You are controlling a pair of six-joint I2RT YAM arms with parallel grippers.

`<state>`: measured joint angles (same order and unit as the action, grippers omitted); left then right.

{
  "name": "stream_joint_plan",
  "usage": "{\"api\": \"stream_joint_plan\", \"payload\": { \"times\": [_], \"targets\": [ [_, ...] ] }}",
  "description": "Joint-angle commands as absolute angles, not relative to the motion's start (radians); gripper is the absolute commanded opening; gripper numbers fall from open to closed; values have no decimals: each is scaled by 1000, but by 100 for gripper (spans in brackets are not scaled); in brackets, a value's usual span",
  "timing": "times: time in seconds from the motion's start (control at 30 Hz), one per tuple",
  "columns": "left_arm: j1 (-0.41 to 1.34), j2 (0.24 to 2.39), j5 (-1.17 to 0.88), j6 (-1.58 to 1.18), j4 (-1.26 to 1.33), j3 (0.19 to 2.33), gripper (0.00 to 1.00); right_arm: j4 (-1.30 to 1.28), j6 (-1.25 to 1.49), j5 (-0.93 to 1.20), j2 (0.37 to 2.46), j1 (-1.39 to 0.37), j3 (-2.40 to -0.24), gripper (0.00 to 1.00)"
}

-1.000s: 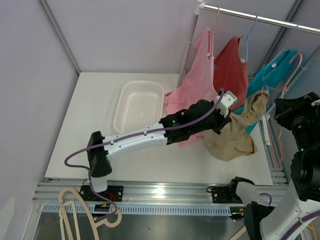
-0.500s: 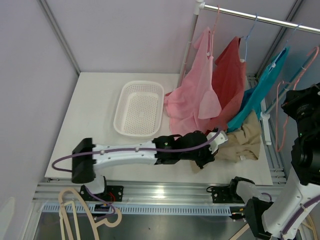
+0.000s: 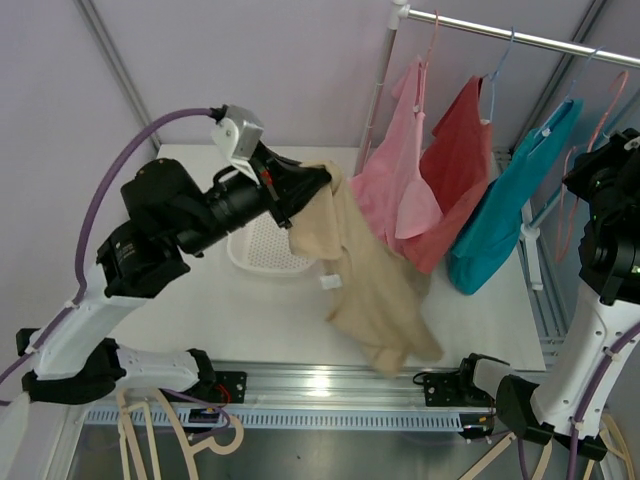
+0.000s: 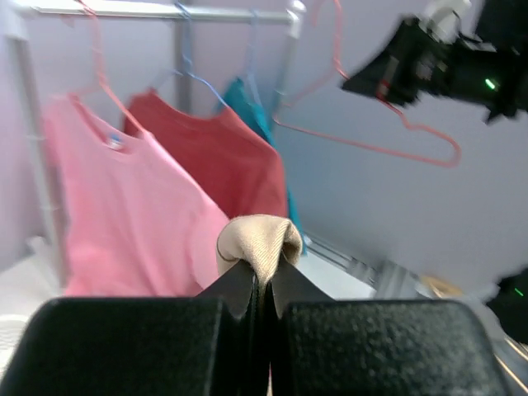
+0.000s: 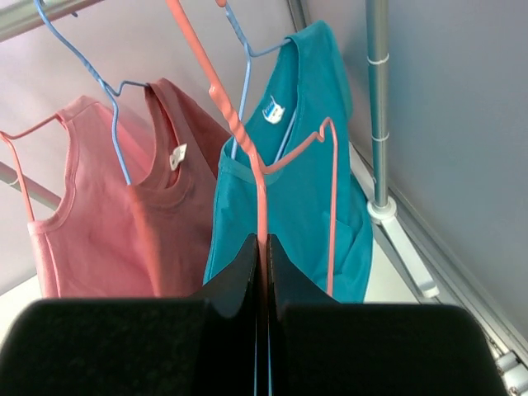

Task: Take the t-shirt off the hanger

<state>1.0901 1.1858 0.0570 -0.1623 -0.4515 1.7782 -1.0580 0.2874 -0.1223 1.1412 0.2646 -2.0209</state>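
Observation:
My left gripper is shut on a fold of the beige t-shirt, which hangs free from it above the table, off any hanger. In the left wrist view the beige fold bulges from between the closed fingers. My right gripper is shut on the wire of a bare pink hanger, held up at the right; that hanger also shows in the top view and the left wrist view.
A rail at the back right carries a pink shirt, a red shirt and a teal shirt on hangers. A white basket sits on the table behind my left arm. Spare hangers lie at the front.
My left arm has swung up and to the left, lifting the beige t-shirt off the table into the air. My right gripper has moved the pink hanger slightly.

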Motion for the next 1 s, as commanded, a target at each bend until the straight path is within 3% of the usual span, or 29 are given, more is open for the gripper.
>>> {"api": "stream_joint_plan", "payload": {
  "times": [0.0,0.47,0.83,0.97],
  "targets": [
    [1005,1249,57,-120,-456,1854,1,-953,258,-107,1157,259,-2026,0],
    [672,1598,-77,-109,-469,2456,1,-720,177,-71,1247,268,-1990,0],
    [441,1499,-5,-44,-362,2346,1,-542,156,-80,1295,302,-1922,0],
    [417,1431,119,-104,-321,2125,1,-459,143,-80,1295,314,-1841,0]
  ]
}}
